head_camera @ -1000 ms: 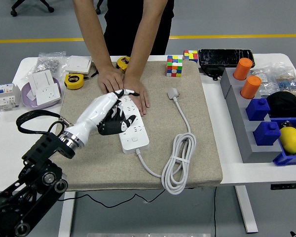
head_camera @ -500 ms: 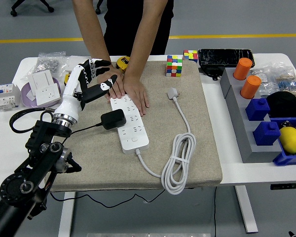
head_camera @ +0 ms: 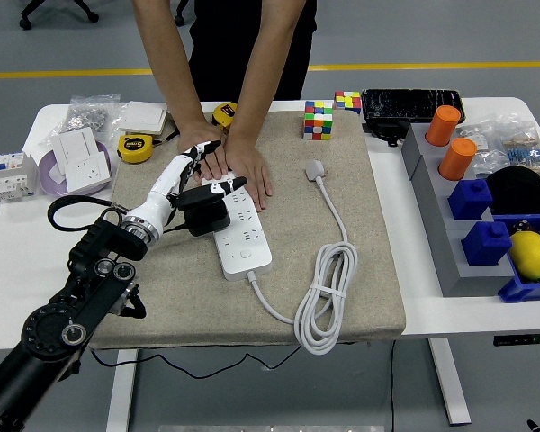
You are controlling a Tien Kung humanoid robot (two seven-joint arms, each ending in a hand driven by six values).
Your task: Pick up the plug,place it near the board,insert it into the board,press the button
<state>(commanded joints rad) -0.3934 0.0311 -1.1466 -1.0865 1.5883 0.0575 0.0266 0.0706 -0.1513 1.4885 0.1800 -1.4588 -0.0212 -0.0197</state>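
Observation:
A black plug with a black cord lies at the left edge of the white power strip on the beige mat. My left hand is low over the plug. Its fingers are spread, the thumb reaches over the strip and the other fingertips lie near the person's hand. It is hard to tell if the plug sits in a socket. A person's two hands press down the strip's far end. The right arm is out of view.
The strip's white cable is coiled on the mat's right side, and its white plug lies further back. Tape measures, wall sockets and a breaker lie at the left. Cubes and blue bins stand at the right.
My left hand let go of the plug beside the strip, lifted up and to the left, then came back down over the plug. The person's hands stayed on the strip.

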